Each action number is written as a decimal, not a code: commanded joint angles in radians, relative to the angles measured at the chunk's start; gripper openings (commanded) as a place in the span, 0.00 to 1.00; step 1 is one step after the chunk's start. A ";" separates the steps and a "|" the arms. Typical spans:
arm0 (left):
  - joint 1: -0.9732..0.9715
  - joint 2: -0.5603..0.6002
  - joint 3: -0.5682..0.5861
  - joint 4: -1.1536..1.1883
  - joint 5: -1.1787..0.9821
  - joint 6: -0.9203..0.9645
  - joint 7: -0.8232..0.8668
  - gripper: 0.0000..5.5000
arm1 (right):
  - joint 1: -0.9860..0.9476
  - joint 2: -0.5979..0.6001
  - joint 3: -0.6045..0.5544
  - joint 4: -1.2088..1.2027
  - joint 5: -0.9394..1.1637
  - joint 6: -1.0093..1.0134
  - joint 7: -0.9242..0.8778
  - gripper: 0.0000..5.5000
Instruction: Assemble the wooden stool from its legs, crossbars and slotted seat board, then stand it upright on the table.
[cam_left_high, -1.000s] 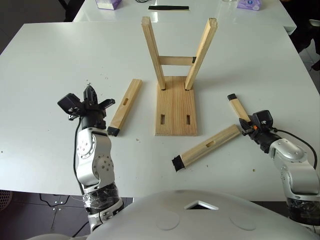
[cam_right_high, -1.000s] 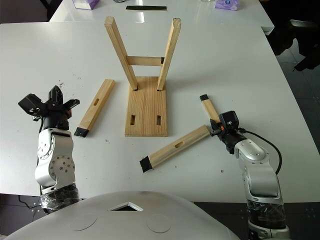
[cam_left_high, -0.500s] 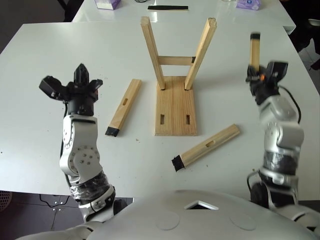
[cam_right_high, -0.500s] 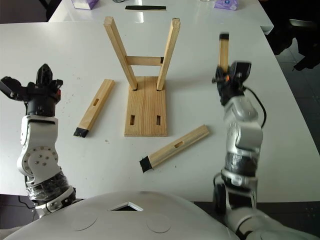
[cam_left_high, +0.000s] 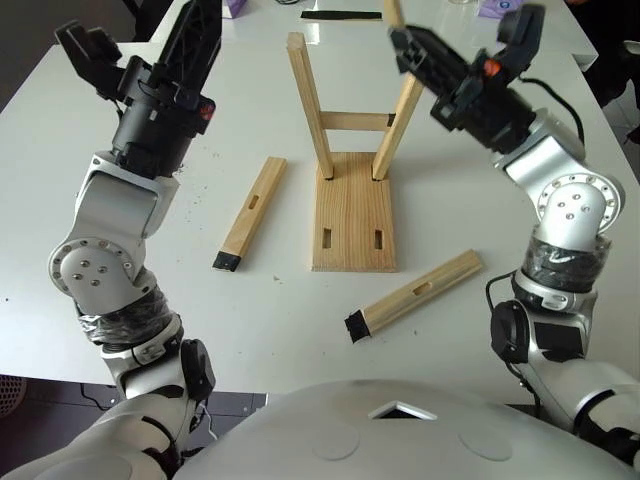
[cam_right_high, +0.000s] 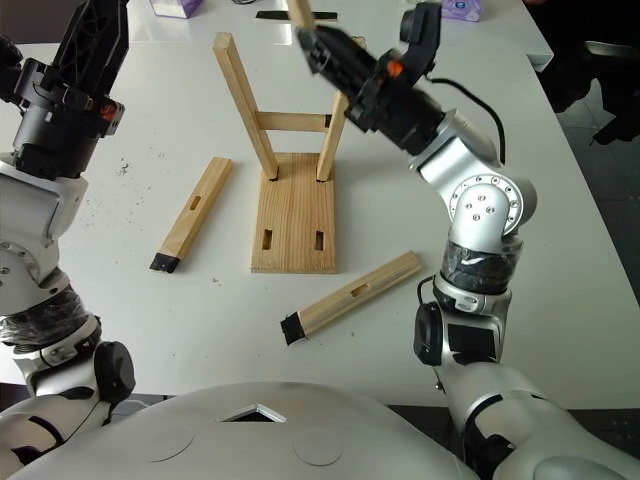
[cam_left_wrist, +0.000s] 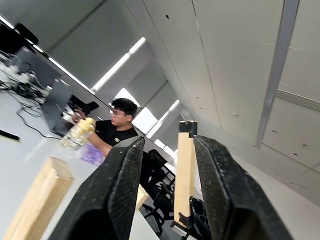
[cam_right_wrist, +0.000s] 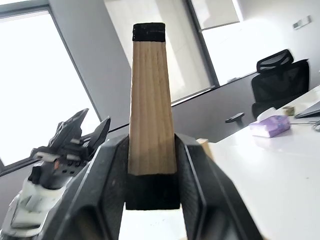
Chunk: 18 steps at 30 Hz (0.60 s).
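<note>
Left arm is up high over the left side of the tabletop (cam_left_high: 450, 200), forearm near vertical, wrist aimed up and away. Left pincer (cam_left_wrist: 167, 150) is open: both fingers (cam_left_wrist: 120, 195) apart, with nothing between them.

Right arm is bent at the elbow, with its forearm angled up and inward across the far right of the tabletop. Right pincer (cam_right_wrist: 152, 150) is clamped on a short wooden crossbar (cam_right_wrist: 150, 100), gripping its lower end. The black-capped end sticks out past the fingertips. From the head views, that held crossbar sits high, just beside the top of the stool's right upright.

Seat board (cam_left_high: 350, 225) lies flat mid-tabletop. Two legs stand in its far slots, the left one (cam_left_high: 308, 105) and the right one (cam_left_high: 400, 110), joined by a crossbar (cam_left_high: 352, 121). The two near slots (cam_left_high: 326, 238) are unfilled.

One loose slotted leg (cam_left_high: 252, 212) lies flat left of the board, apart from it, black cap toward the robot. A second loose leg (cam_left_high: 415, 295) lies diagonally near the board's front right corner, not touching, with its capped end (cam_left_high: 355, 325) nearest the robot.
</note>
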 joint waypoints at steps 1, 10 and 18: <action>-0.081 0.092 -0.059 0.088 -0.131 0.105 -0.060 0.48 | 0.037 -0.072 -0.012 -0.033 0.119 0.085 0.078 0.24; -0.161 0.165 -0.138 0.171 -0.161 0.194 -0.151 0.56 | 0.001 -0.116 -0.020 0.003 0.306 0.174 0.100 0.24; -0.163 0.184 -0.188 0.164 -0.113 0.235 -0.228 0.56 | 0.044 -0.161 0.044 -0.032 0.330 0.212 0.135 0.24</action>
